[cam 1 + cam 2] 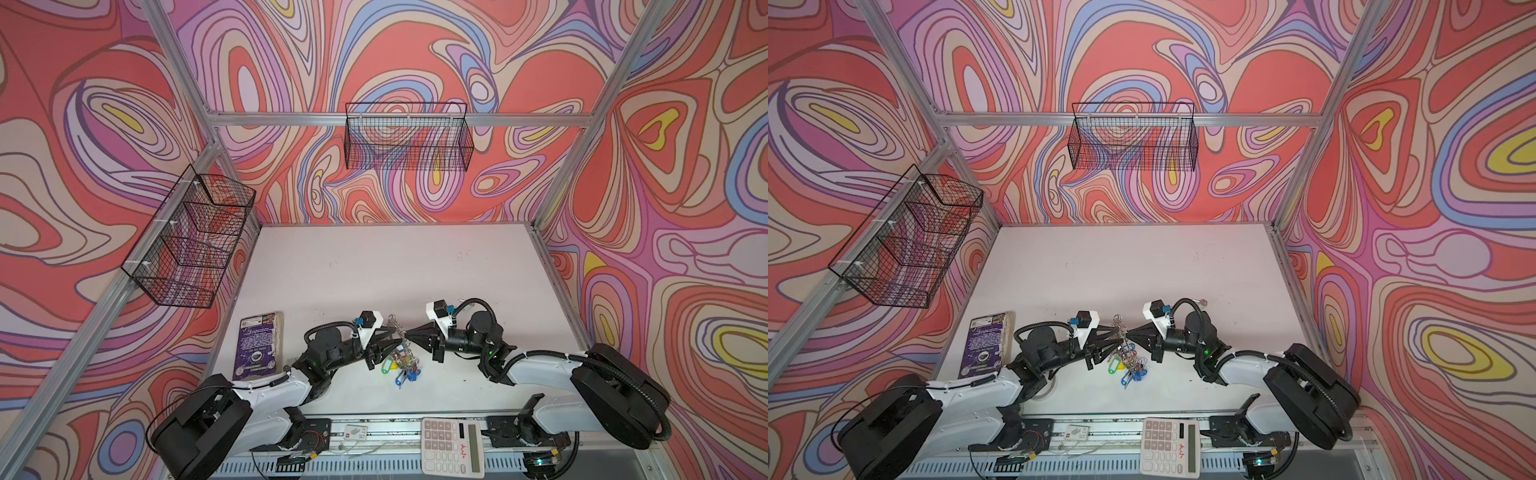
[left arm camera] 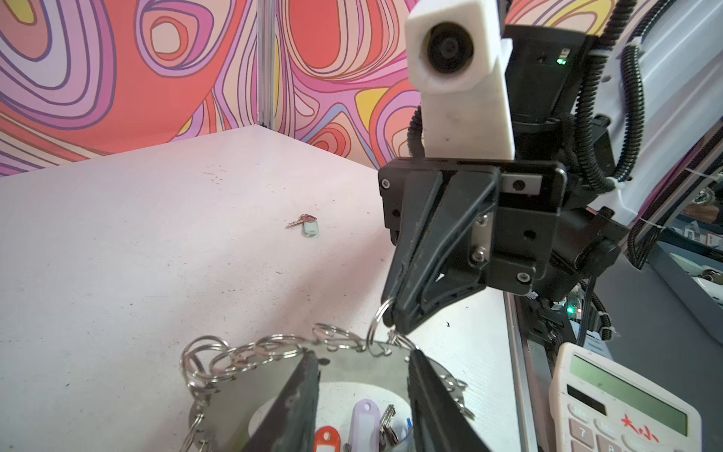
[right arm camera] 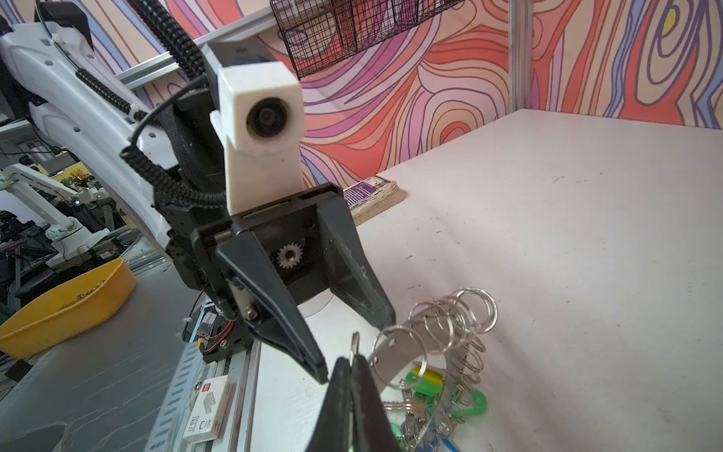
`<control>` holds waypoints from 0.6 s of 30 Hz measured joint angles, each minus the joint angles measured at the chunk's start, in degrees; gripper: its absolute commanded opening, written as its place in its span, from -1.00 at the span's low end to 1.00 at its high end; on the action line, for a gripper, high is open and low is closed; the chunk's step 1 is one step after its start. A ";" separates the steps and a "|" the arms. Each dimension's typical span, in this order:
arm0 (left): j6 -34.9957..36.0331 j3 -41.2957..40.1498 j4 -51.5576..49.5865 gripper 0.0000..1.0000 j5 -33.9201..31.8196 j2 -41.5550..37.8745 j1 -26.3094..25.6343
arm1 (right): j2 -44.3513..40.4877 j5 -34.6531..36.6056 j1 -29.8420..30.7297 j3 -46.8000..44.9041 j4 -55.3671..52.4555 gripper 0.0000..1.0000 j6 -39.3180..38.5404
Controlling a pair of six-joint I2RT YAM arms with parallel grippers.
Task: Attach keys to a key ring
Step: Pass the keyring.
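Bright, even light over the white table (image 1: 395,270), faint soft shadows, aluminium rails (image 1: 270,119) splayed by wide-angle distortion in both top views, near fingers (image 3: 344,411) soft-focused in wrist views, key ring (image 2: 231,395) glinting mildly.

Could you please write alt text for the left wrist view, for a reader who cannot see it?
The right gripper is shut on a small split ring at the rim of the key ring, with the left gripper open, its fingers framing the flat plate. Farther off, a loose key with a pale tag lies on the white table.
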 measured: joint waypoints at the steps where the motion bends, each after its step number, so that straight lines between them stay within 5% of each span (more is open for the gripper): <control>1: 0.15 0.04 0.00 -0.21 0.11 0.15 0.02 | 0.09 -0.20 0.00 -0.17 0.33 -1.00 -0.02; 10: 0.33 0.13 1.62 -0.18 1.14 1.27 1.51 | 0.59 -1.60 0.00 -0.98 3.06 -1.00 -0.07; 18: 0.63 2.64 1.60 -0.35 5.90 3.69 1.81 | 1.18 -2.05 0.00 -1.05 3.37 -1.00 -0.26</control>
